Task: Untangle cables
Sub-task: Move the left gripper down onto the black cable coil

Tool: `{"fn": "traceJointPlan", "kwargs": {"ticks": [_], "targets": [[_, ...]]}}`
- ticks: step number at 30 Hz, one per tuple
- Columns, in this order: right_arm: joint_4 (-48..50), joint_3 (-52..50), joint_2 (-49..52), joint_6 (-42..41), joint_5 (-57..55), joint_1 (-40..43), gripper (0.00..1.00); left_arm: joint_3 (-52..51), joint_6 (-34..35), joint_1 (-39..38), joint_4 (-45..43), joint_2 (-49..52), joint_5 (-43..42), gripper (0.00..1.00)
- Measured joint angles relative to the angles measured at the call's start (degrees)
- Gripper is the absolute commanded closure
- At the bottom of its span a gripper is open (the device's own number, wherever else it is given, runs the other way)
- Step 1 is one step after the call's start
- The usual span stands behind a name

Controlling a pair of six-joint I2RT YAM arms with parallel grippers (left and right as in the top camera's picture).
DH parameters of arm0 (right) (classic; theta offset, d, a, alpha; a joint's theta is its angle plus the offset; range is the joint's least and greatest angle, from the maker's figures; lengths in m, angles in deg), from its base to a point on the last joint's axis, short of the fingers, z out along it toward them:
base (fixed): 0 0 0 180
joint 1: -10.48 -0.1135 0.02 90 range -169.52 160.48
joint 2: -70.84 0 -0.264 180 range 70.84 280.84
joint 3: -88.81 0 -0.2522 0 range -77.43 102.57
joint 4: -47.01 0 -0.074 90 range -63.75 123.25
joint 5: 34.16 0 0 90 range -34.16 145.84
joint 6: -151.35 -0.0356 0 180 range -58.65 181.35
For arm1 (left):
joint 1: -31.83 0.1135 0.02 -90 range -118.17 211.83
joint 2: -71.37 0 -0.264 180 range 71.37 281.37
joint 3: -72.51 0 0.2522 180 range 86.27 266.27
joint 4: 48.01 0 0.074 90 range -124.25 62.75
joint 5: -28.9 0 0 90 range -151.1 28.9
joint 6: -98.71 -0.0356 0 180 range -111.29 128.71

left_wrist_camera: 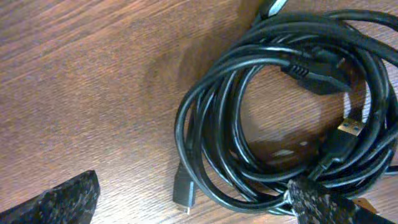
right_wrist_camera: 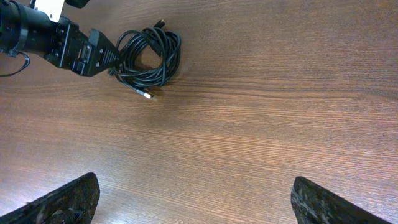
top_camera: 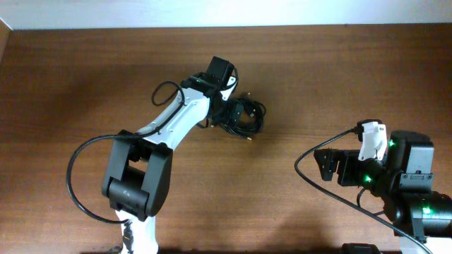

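Observation:
The cables [top_camera: 242, 118] lie in one coiled, tangled black bundle on the wooden table, just past the middle. In the left wrist view the cables [left_wrist_camera: 280, 124] fill the right side, with a gold USB plug [left_wrist_camera: 350, 127] and a small black plug [left_wrist_camera: 184, 191] showing. My left gripper [left_wrist_camera: 199, 202] is open right at the bundle, its right finger over the coil's lower strands and its left finger on bare wood. It also shows in the overhead view [top_camera: 227, 107]. My right gripper [right_wrist_camera: 196, 199] is open and empty, far from the cables [right_wrist_camera: 149, 53].
The left arm [top_camera: 169, 127] reaches diagonally from its base at the front left. The right arm [top_camera: 395, 176] sits at the front right, with its own thick black cable [top_camera: 311, 176] looping beside it. The table's back edge [top_camera: 226, 28] meets a white wall.

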Motion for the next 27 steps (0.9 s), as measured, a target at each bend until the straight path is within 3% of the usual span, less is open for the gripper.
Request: {"fn": "traceJointPlan", "kwargs": {"ticks": [3, 9, 13, 17, 18, 19, 20, 21, 23, 24, 27], "targets": [[-0.1, 0.0, 0.0, 0.0, 0.0, 0.0, 0.02, 2.5, -0.1, 0.0, -0.2, 0.0, 0.4, 0.01], [-0.1, 0.0, 0.0, 0.0, 0.0, 0.0, 0.02, 3.3, -2.4, 0.0, -11.0, 0.4, 0.6, 0.01], [-0.1, 0.0, 0.0, 0.0, 0.0, 0.0, 0.02, 3.6, -4.7, 0.0, -7.8, 5.4, 0.5, 0.01], [-0.2, 0.0, 0.0, 0.0, 0.0, 0.0, 0.02, 3.6, -11.3, 0.0, -5.2, 8.7, -1.7, 0.01], [-0.3, 0.0, 0.0, 0.0, 0.0, 0.0, 0.02, 3.6, -12.6, 0.0, -5.2, 8.7, -2.1, 0.03], [-0.3, 0.0, 0.0, 0.0, 0.0, 0.0, 0.02, 3.6, -13.6, 0.0, -5.1, 8.7, -3.0, 0.23], [-0.3, 0.0, 0.1, 0.0, 0.0, 0.0, 0.02, 3.6, -14.4, 0.0, -5.1, 8.7, -3.7, 0.33], [-0.3, 0.0, 0.5, 0.0, 0.0, 0.0, 0.02, 3.6, -14.9, 0.0, -5.1, 8.7, -4.0, 0.2], [-0.3, 0.0, 2.2, 0.0, 0.0, 0.0, 0.08, 3.7, -15.5, 0.0, -4.7, 8.7, -4.4, 0.18], [-0.3, 0.0, 2.7, 0.2, 0.0, 0.0, 0.09, 3.9, -15.5, 0.0, -3.6, 8.7, -4.6, 0.13], [-0.3, 0.0, 3.0, 0.5, 0.0, 0.0, 0.09, 8.3, -15.7, 0.0, 1.4, 8.8, -4.6, 0.12]]}}
